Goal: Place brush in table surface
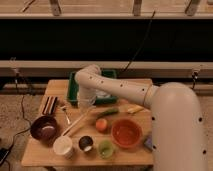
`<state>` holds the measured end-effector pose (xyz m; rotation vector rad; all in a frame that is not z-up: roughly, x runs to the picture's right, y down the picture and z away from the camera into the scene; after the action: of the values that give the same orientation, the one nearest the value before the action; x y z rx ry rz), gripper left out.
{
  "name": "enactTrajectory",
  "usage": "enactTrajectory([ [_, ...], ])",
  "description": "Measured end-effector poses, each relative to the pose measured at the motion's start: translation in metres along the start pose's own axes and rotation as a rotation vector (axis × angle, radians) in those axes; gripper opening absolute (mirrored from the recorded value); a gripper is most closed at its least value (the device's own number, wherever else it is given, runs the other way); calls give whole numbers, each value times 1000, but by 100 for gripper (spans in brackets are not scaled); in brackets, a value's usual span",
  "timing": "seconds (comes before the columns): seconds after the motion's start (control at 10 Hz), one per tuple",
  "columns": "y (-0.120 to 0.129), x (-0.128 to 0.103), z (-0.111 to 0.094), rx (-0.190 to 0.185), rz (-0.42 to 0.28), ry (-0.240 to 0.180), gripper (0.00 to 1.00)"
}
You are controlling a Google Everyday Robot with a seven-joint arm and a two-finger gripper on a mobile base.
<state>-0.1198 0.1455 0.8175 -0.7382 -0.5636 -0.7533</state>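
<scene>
Pincer (85,103) hanging just above bench (130,152) near green tray (73,90), can't tell its state, brush (77,125) lying diagonally on bench w/ bristle end toward white cup (63,146); prob best lifting straight up, avoiding fork (65,114).

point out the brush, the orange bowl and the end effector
brush (76,126), camera view, middle of the pale handle
orange bowl (125,133), camera view, inner floor of the bowl
end effector (85,104), camera view, lower end above the brush
</scene>
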Motion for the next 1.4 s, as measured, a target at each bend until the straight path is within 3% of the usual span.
enactTrajectory([
  [0.2, 1, 0, 11, -21, 9, -14, 18],
  [0.4, 3, 0, 27, -52, 17, -35, 39],
  [0.6, 7, 0, 34, -64, 23, -55, 61],
  [0.8, 9, -1, 34, -61, 22, -68, 76],
  [1.4, 11, -7, 24, -35, 4, -85, 80],
])
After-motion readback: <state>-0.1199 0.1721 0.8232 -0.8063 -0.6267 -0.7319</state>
